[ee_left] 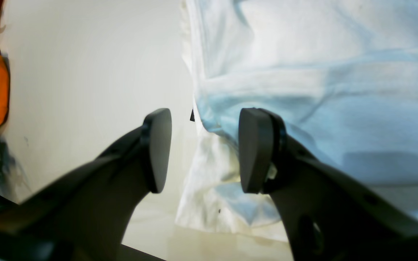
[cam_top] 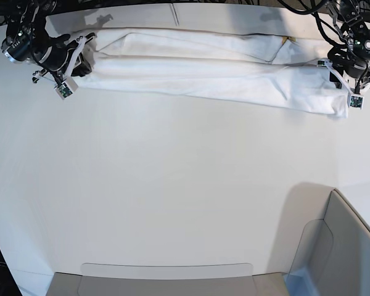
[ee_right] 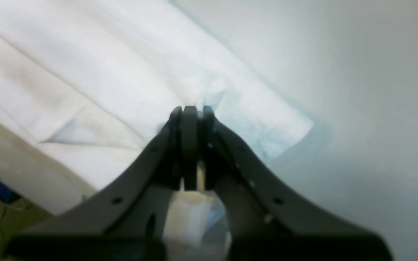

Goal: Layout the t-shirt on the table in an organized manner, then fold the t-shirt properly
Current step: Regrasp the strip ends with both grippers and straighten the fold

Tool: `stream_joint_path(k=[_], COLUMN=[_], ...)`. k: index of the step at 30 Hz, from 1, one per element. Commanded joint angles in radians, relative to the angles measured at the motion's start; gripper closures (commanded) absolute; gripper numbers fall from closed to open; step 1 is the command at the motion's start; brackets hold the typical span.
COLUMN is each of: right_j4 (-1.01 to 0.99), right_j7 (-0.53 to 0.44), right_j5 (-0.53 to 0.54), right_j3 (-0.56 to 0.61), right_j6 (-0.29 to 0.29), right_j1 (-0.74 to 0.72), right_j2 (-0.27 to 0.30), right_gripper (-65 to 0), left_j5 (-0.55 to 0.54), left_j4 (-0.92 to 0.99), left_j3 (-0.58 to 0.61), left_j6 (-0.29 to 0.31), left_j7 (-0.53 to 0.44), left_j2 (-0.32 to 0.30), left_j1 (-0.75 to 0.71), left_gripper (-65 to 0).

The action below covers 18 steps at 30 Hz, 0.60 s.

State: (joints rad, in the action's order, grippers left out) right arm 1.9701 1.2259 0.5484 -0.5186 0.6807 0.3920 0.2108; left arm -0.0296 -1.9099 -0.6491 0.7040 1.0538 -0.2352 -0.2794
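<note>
Right claw point(ee_right: 191, 119) is clamped tight, pads pressed together with a bit of white cloth pinched at the tips. Left claw point(ee_left: 203, 148) is partly open, its two dark pads well apart with nothing between them. From the base view, the two arms sit at opposite ends, both held well above the table.

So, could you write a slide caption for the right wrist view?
Right gripper shut on a corner of the white t-shirt over the table.
</note>
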Motion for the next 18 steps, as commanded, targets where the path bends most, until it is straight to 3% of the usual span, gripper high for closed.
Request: stream_joint_path(k=[1,6,18], right_j4=[0.018,0.022,0.053], right_j7=[-0.018,-0.013,-0.013], right_j5=[-0.001,-0.113,-0.115], right_j3=[-0.008,0.002,0.016], right_j6=[0.017,0.017,0.017], right_j1=[-0.024,-0.084,0.020], right_j2=[0.014,0.008,0.012], right_gripper=[-1.0,-1.0,-1.0], left_j5=[-0.003,0.000,0.000], left_j4=[-0.017,-0.017,-0.017], left_j3=[-0.007,-0.005,-0.005], left_j6=[-0.006,-0.006,-0.006], left_j7=[-0.011,-0.011,-0.011], left_j2=[-0.006,0.020,0.026], left_j1=[0.004,0.029,0.042], left_gripper=[-30.5,-30.5,-30.5])
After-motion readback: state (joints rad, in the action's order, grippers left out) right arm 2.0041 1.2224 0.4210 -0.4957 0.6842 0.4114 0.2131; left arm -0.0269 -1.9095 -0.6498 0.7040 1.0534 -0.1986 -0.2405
